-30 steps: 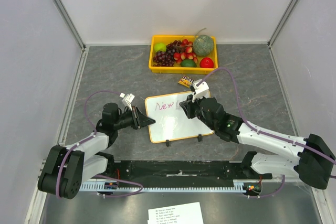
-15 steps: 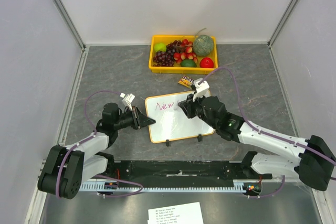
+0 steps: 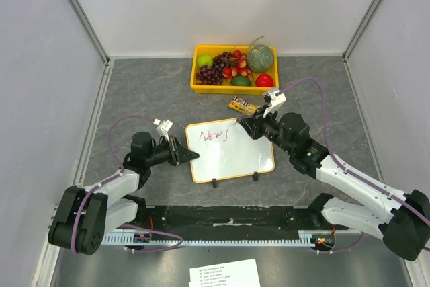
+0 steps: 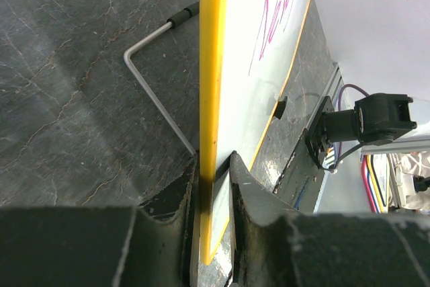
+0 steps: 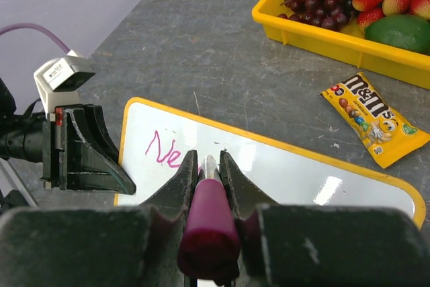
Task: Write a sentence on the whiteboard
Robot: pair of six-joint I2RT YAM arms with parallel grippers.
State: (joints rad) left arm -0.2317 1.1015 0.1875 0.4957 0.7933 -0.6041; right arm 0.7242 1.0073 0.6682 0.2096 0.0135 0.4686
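The whiteboard, white with a yellow-orange frame, lies on the grey table in front of both arms. Pink-purple lettering reading "News" runs along its far left part. My left gripper is shut on the board's left edge, one finger on each face. My right gripper is shut on a purple marker over the board's far edge. The marker tip points at the board and is clear of the lettering. I cannot tell whether the tip touches.
A yellow tray of fruit stands at the back. A yellow M&M's packet lies between the tray and the board. A bent wire stand lies under the board. A printed paper sheet lies at the near edge.
My right gripper has moved right and toward the far edge of the board with the marker. The lettering it covered now reads "News". The left gripper and the board have not moved.
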